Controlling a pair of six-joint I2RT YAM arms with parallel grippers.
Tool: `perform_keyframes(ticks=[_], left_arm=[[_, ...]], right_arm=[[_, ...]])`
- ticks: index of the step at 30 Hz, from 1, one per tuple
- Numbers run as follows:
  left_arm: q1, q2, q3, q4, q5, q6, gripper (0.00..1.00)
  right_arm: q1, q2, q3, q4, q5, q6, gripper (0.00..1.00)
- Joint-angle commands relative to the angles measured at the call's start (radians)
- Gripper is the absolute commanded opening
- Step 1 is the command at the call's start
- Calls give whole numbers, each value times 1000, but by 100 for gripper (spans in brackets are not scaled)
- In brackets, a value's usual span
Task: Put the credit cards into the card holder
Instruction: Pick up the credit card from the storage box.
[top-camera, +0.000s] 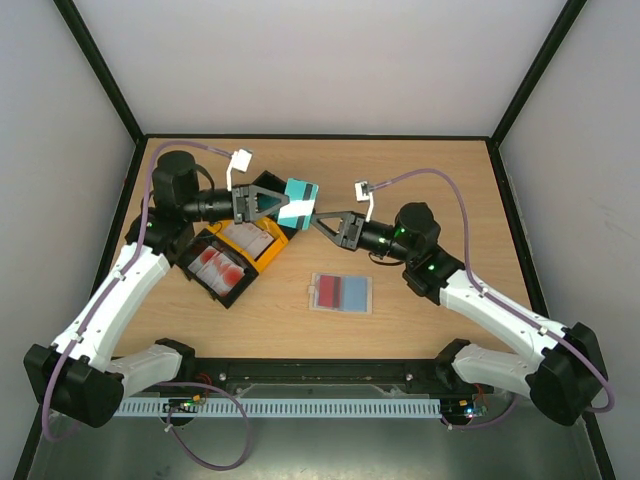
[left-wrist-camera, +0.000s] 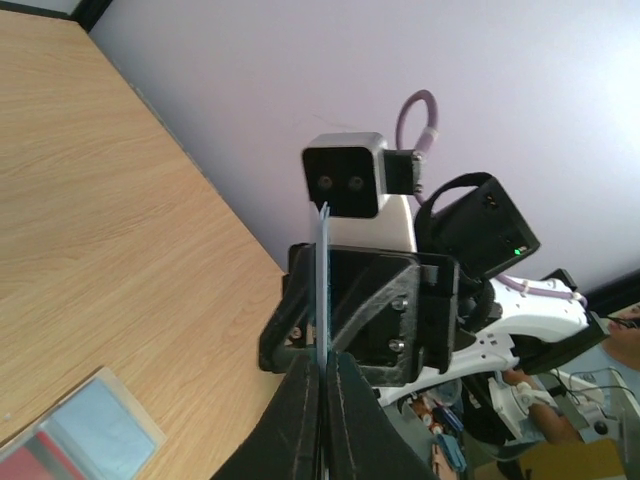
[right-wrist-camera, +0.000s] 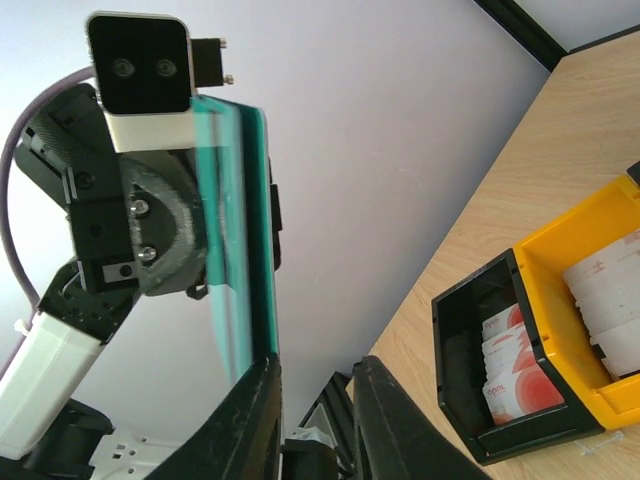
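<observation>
Left arm: elbow folded by the left table edge, forearm reaching toward centre-back, wrist about level, left gripper (top-camera: 284, 206) raised above the wood.
Left gripper: pressed together on the teal card (top-camera: 300, 203), pinching one end of it; seen edge-on as a thin line in the left wrist view.
Teal card: in the air, clear of the table (top-camera: 450, 200), held roughly flat, free end pointing at the right arm.
Right arm: stretched from the near right corner toward the centre, wrist turned to face the left one, right gripper (top-camera: 318, 222) just beside the card's free end.
Right gripper: fingers slightly spread, nothing pinched; card's lower corner close by one finger (right-wrist-camera: 262, 400), contact not clear.
Card holder (top-camera: 341, 292): flat on the wood, in front of both grippers, between the arms, touched by neither.
Bins: black bin (right-wrist-camera: 455, 340) and yellow bin (right-wrist-camera: 560, 290) side by side under the left forearm, red-marked cards (right-wrist-camera: 510, 385) in the black, white cards (right-wrist-camera: 610, 300) in the yellow.
Edges: black frame and pale walls on the left, back and right sides.
Open room: bare wood behind the grippers and across the right half.
</observation>
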Motion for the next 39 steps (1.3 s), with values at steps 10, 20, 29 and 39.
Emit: perform_keyframes(ticks=[10, 20, 29, 39], left_arm=[[5, -7, 0, -12, -15, 12, 3], [5, -26, -10, 8, 6, -6, 3], [4, -32, -19, 24, 32, -5, 3], [-11, -36, -26, 17, 58, 33, 2]], right_arm=[[-3, -63, -9, 45, -14, -11, 28], [-2, -2, 11, 25, -10, -5, 19], [-2, 29, 37, -13, 5, -6, 19], [-2, 56, 77, -46, 4, -1, 27]])
